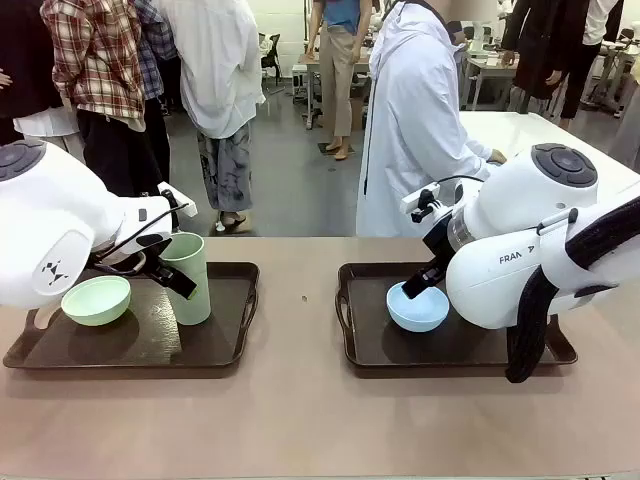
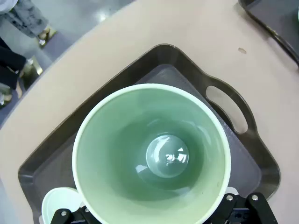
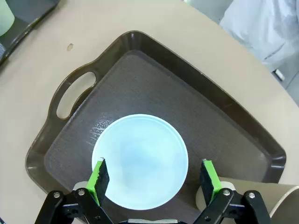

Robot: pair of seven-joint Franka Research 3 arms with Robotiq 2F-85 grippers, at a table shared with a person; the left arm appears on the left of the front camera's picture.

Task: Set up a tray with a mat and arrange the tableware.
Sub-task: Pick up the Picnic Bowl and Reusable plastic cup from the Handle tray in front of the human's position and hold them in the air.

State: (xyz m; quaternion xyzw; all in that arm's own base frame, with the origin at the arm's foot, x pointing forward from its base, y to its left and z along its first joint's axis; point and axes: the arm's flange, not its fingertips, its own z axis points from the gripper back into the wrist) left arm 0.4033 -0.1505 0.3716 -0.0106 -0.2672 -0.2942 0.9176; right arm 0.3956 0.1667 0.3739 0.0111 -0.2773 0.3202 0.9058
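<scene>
The tall pale green cup [image 1: 190, 285] stands on the left tray [image 1: 130, 350], right of the pale green bowl [image 1: 96, 299]. My left gripper [image 1: 168, 268] is open, its fingers on either side of the cup [image 2: 152, 154]. Beside it shows the bowl's rim [image 2: 60, 201]. A dark mat [image 2: 236, 156] lines that tray. On the right tray [image 1: 460, 350] sits the light blue bowl [image 1: 417, 307]. My right gripper [image 3: 154, 179] hangs open just over the bowl [image 3: 140, 161], one green pad [image 3: 99, 179] at each side. A tan-brown cup [image 3: 254, 198] lies beside it on the mat [image 3: 140, 79].
A person in a white coat [image 1: 420, 120] stands at the table's far edge, behind the right tray. Bare tabletop [image 1: 300, 400] lies between the two trays and along the near edge. A small dark speck [image 1: 304, 298] lies between the trays.
</scene>
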